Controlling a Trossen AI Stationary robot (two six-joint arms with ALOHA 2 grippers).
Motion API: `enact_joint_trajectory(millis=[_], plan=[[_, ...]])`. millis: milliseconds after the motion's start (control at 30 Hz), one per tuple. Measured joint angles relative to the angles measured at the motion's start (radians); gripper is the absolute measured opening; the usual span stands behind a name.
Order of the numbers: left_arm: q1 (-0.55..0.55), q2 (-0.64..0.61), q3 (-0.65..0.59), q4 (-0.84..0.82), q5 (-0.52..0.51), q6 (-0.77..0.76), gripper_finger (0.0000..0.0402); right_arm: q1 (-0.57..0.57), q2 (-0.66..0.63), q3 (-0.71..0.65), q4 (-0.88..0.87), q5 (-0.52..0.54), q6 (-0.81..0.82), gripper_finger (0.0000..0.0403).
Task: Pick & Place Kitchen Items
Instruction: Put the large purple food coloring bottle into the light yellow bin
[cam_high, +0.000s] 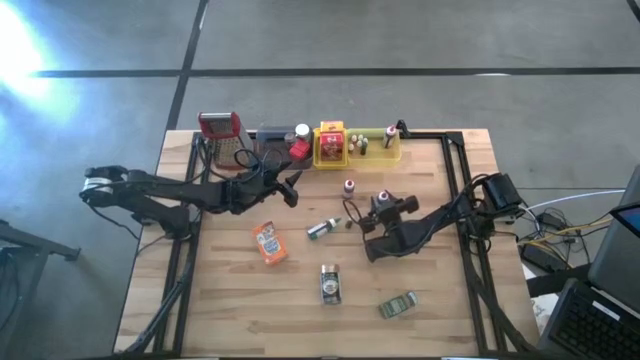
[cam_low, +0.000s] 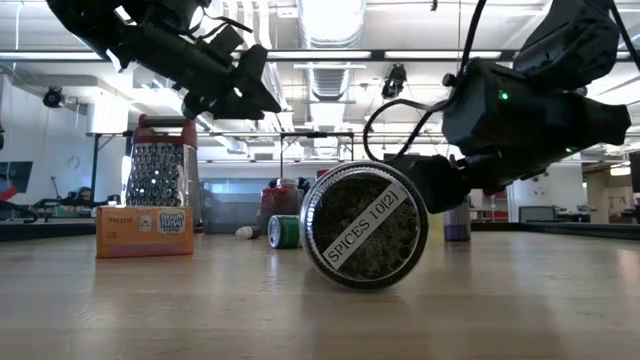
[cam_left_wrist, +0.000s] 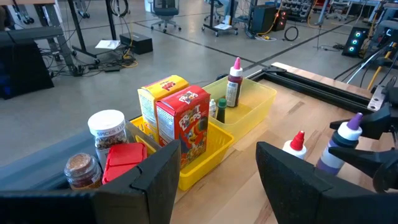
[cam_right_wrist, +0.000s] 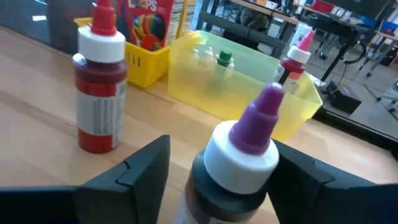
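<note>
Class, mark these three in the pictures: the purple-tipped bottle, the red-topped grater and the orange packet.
purple-tipped bottle (cam_right_wrist: 255, 127): right wrist view, on its purple tip.
red-topped grater (cam_high: 222, 131): high view, on its red top.
orange packet (cam_high: 269, 243): high view, middle of its printed face.

From above, the small bottles (cam_high: 357, 145) in the pale yellow tray (cam_high: 393, 152) are too tiny to tell apart, and the label on the tin (cam_high: 330, 284) near the table's front edge cannot be read. The green packet (cam_high: 397, 305) shows no legible print either. At table height, the spice jar (cam_low: 364, 225) lying on its side fills the middle and hides most of what lies behind it; a green-rimmed tin (cam_low: 284, 231) is in plain view beside it. The purple-tipped bottle (cam_right_wrist: 239, 163) is cut off by the right wrist picture's edge, so its body and label stay unseen. The cereal box (cam_right_wrist: 149, 17) is also cropped there.
</note>
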Motion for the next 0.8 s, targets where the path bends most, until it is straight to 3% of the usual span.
enact_joint_trajectory(millis=[300,533,800], plan=[[0.0,0.0,0.0,0.0,0.0,0.0,0.0216,0.0,-0.112,0.036,-0.053,0.01,-0.155,0.0286],[0.0,0.0,0.0,0.0,0.0,0.0,0.0216,0.0,-0.35,0.039,-0.179,0.015,-0.262,0.032],[0.0,0.0,0.0,-0.001,0.0,0.0,0.0216,-0.001,-0.634,0.08,-0.178,0.018,-0.429,0.0335]])
